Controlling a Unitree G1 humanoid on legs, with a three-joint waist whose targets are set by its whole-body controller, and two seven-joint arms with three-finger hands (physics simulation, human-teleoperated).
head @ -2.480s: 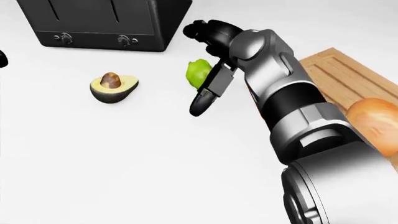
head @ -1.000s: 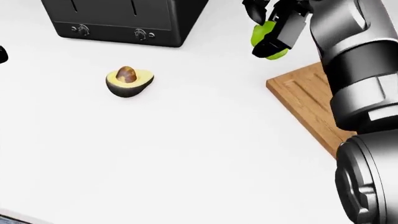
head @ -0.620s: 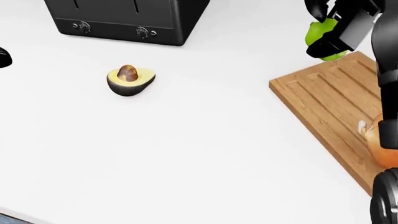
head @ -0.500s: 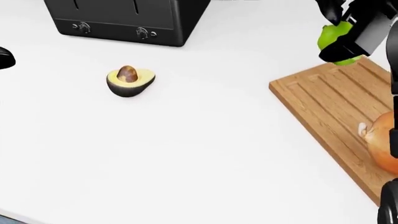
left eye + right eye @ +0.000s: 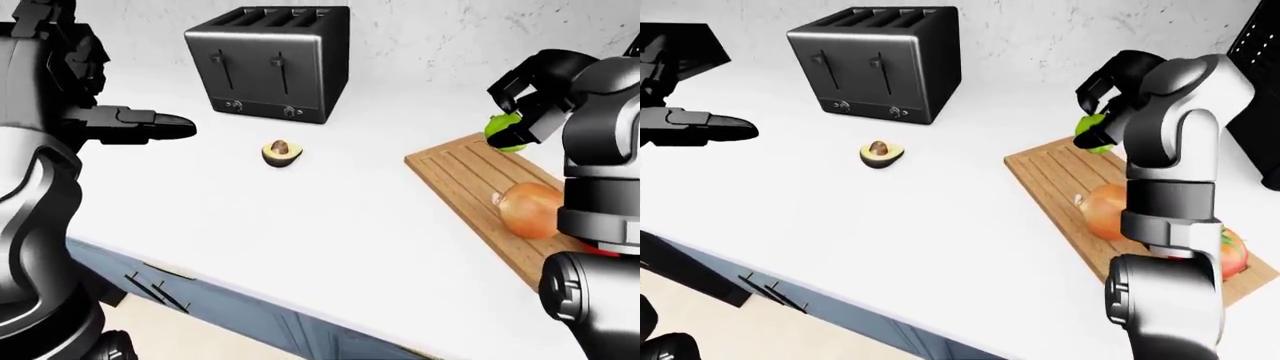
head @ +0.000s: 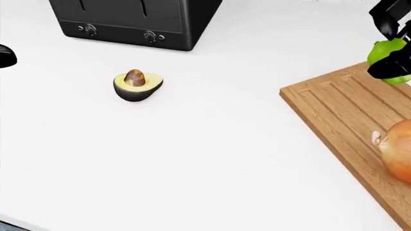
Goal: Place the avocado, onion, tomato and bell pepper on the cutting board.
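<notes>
Left to right, with the cutting board (image 5: 1070,187) as landmark. Left hand (image 5: 135,126): idle above the white surface (image 6: 212,159), well left of the board, fingers extended and spread, holding nothing. Black toaster (image 5: 272,61): up and left of the board. Halved avocado (image 6: 137,85): cut face up on the surface, well left of the board, not yet collected. Right hand (image 5: 1108,105): raised over the board's top corner, fingers clamped on the green bell pepper (image 6: 388,58), presumably carried there for release. Onion (image 5: 528,210): resting on the board. Tomato (image 5: 1230,253): on the board's lower end, largely hidden by the right arm.
</notes>
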